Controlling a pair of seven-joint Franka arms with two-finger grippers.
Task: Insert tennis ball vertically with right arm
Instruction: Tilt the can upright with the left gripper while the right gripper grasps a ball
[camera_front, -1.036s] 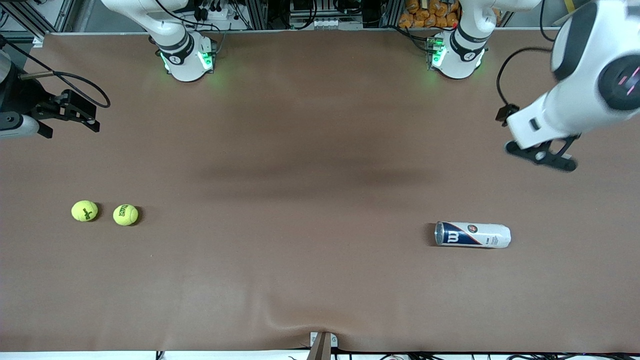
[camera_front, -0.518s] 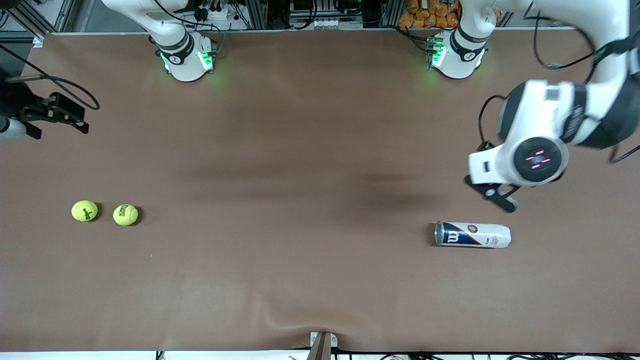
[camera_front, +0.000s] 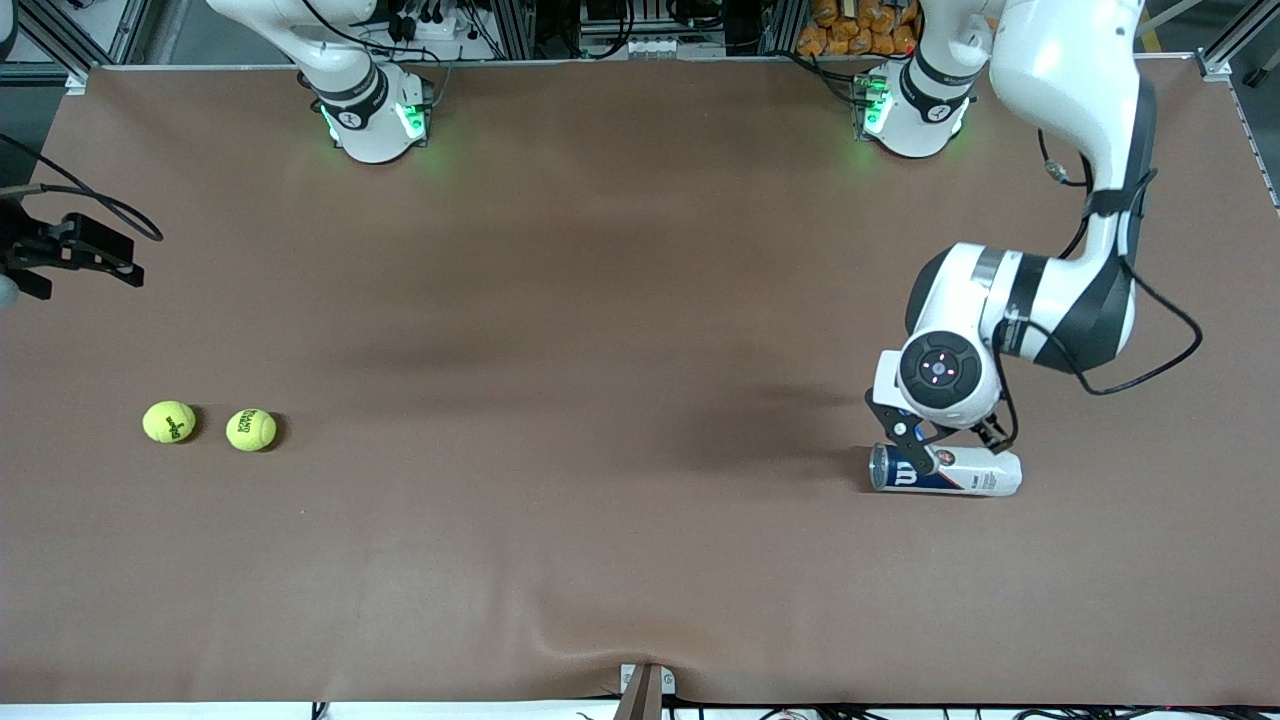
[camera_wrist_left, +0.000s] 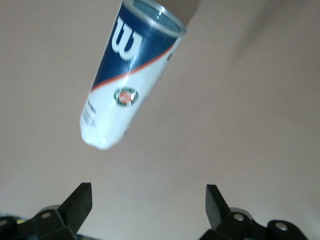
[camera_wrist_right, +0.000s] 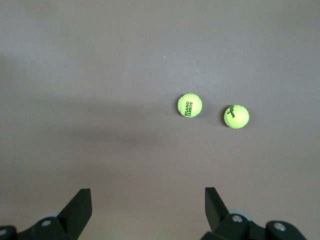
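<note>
Since a second ago the left arm has swung in from the tabletop's edge, and its left tool (camera_front: 938, 447) now hangs over the tennis-ball can (camera_front: 946, 470), which lies on its side toward the left arm's end of the tabletop (camera_front: 600, 300). Its fingers (camera_wrist_left: 79, 205) stand wide apart and hold nothing (the can's open mouth points toward the right arm's end). Meanwhile the right tool (camera_front: 70, 258) has drifted outward to the tabletop's edge at the right arm's end, fingers (camera_wrist_right: 80, 205) spread wide and empty. Two tennis balls (camera_front: 169, 422) (camera_front: 251, 430) sit side by side, just apart, on the tabletop toward that same end, nearer the front camera than the right tool's spot.
</note>
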